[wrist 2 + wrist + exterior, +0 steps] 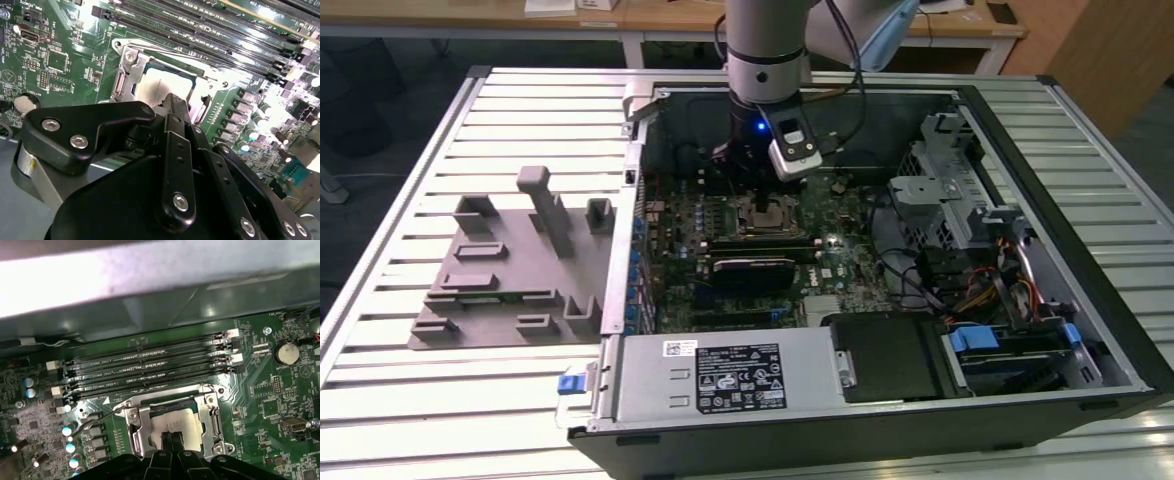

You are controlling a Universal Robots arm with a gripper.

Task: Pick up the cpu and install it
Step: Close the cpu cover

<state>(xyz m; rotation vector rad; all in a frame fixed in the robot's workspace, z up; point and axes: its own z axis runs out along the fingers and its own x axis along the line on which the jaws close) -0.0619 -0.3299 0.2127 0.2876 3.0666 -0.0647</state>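
Gripper (170, 439), fingers drawn together with nothing seen clamped between them, is held with tips at the top of the cpu (176, 423), at the centre of the exterior view. The cpu is seated flat within the metal socket frame (141, 427) on the motherboard (260, 390); contact cannot be told. It is judged light, stiff, smooth-topped, fragile underneath: best taken by opposite edges, kept level. Memory slots (150, 370) lie beyond.

- Exterior view: even overhead light on the table (427, 420); the inside of the computer case (854, 440) is shadowed.
- Second wrist view: glare whitens the cpu (160, 85) and parts of the motherboard (65, 55).
- First wrist view: the case wall (100, 280) is blown out white.
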